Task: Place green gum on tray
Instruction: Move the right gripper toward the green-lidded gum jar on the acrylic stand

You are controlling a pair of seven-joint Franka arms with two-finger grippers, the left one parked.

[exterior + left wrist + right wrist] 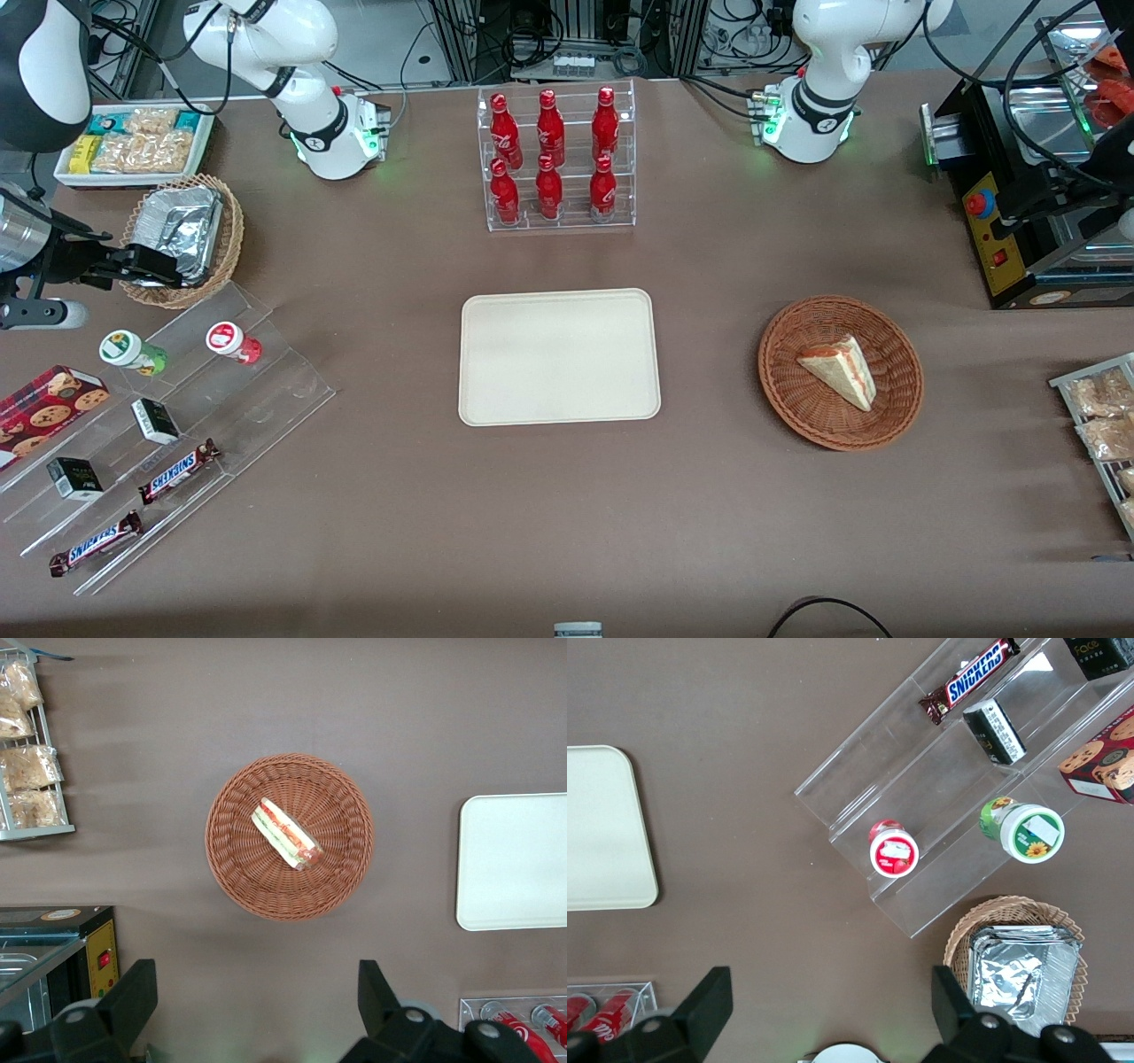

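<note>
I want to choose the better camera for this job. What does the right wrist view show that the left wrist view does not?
Only the right wrist view shows the green gum, the red gum, the clear rack with its Snickers bar, the foil containers, and the open gripper high above the table.

Only the left wrist view shows the sandwich in its basket.

Both show the empty tray.

Wide brown table (709,496) — cables and metal frames (567,35) at its edge
</note>
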